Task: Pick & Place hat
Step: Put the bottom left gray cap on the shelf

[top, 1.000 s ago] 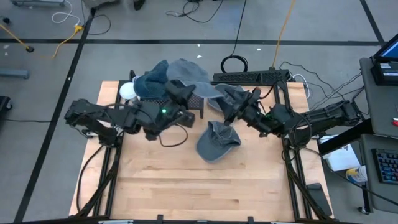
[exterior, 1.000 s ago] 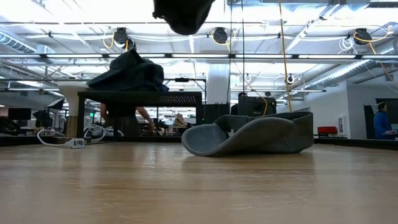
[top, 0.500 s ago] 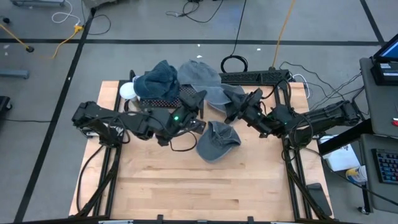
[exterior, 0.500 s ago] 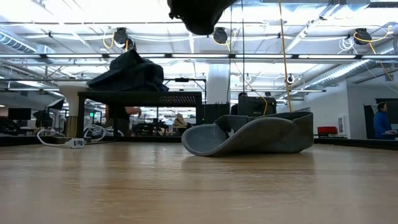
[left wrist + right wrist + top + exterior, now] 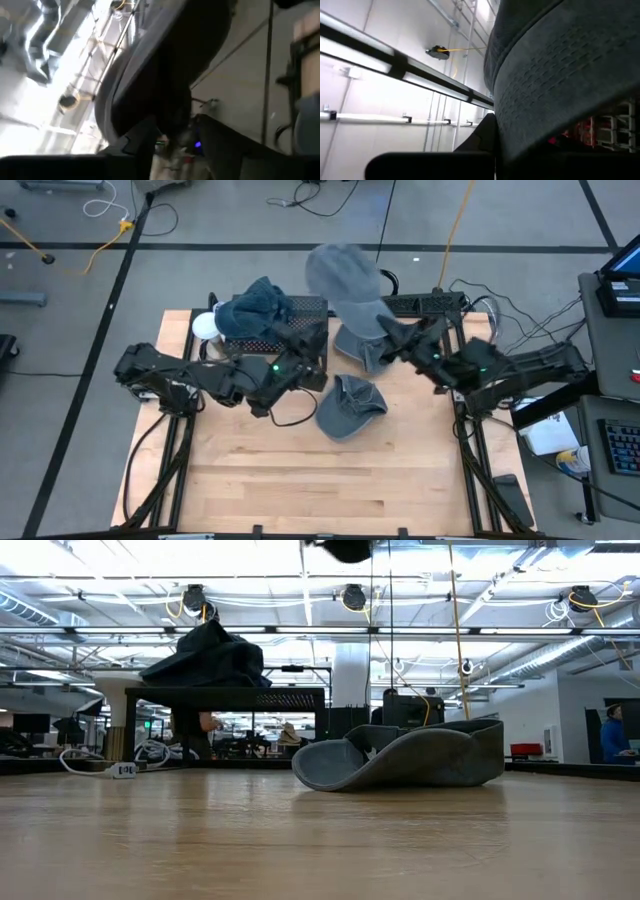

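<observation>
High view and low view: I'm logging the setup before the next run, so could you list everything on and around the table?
grey hats: two, grey, one lying on the table's middle, nothing touching it, the other just behind it.
lifted hat: one, grey, held up over the table's far edge.
blue hat: one, dark blue, atop the black rack at the far left.
black rack: one, black, far side of the table.
white object: one, white, beside the rack, far left.
table: one, light wood.
left gripper: dark, near the rack, empty.
right gripper: dark, shut on the lifted hat.
</observation>
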